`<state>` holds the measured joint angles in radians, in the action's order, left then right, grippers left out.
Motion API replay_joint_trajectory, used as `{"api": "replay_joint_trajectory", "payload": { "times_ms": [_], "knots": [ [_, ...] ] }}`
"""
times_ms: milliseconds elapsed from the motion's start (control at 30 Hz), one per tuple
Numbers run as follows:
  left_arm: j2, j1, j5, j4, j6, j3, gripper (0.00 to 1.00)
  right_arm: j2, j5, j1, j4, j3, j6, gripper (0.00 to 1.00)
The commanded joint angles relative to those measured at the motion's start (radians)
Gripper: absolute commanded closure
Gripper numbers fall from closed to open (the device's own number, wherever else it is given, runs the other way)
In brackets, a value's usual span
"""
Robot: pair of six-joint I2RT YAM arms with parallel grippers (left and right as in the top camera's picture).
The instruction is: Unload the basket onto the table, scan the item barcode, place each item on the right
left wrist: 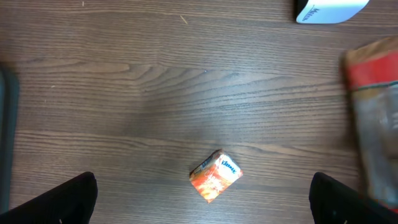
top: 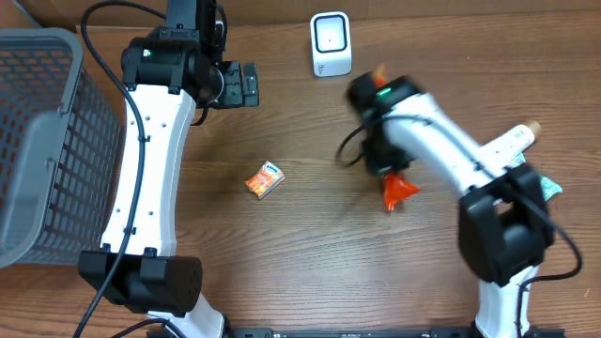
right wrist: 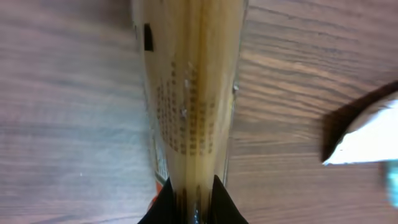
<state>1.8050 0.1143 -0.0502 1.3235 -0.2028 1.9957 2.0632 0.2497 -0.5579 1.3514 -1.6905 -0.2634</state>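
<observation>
1. Nearest the arm bases, find the small orange tissue pack on the wooden table. It lies askew between the two arms, and nothing touches it.

2. Next out, on the right, find the right gripper. Its jaws are pinched tight on one end of the long packet, which is the item for scanning. The packet is clear and golden, with printed text down its face and orange-red ends. In the overhead view one orange-red end sticks out from under the arm on the near side, and the arm hides the middle of the packet.

3. At the right edge, beside the right arm's forearm, note a pale tube-like object. You cannot identify it.

4. On the left, note the grey mesh basket.

5. Farther out, find the left gripper, which holds nothing. Its fingers are spread fully wide and hang above the table.

6. Farthest out, find the white scanner standing upright on the table. The packet's far end is near it, to its right, and does not touch it.
</observation>
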Motion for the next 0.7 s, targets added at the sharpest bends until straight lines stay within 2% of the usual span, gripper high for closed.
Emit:
{"api": "replay_joint_trajectory", "payload": {
  "times_ms": [0, 167, 200, 300, 433, 500, 667],
  "knots": [
    [0.008, -0.003, -0.009, 0.000, -0.007, -0.003, 0.00, 0.011, 0.204, -0.141, -0.011, -0.031, -0.056, 0.88],
    [0.008, -0.003, -0.009, 0.000, -0.007, -0.002, 0.00, 0.077, 0.190, -0.252, -0.035, -0.031, -0.055, 0.42],
    [0.008, -0.003, -0.009, 0.000, -0.007, -0.003, 0.00, 0.081, 0.185, -0.267, -0.042, -0.031, -0.055, 0.29],
    [0.008, -0.003, -0.009, 0.000, -0.007, -0.003, 0.00, 0.080, 0.175, -0.286, -0.072, -0.033, -0.055, 0.03],
    [0.008, -0.003, -0.009, 0.000, -0.007, -0.003, 0.00, 0.078, 0.128, -0.214, -0.090, -0.042, -0.049, 0.00],
    [0.008, -0.003, -0.009, 0.000, -0.007, -0.003, 0.00, 0.074, 0.065, -0.142, -0.095, -0.076, 0.000, 0.00],
    [0.008, -0.003, -0.009, 0.000, -0.007, -0.003, 0.00, 0.072, -0.254, 0.014, -0.169, -0.104, 0.200, 0.00]
  ]
}}
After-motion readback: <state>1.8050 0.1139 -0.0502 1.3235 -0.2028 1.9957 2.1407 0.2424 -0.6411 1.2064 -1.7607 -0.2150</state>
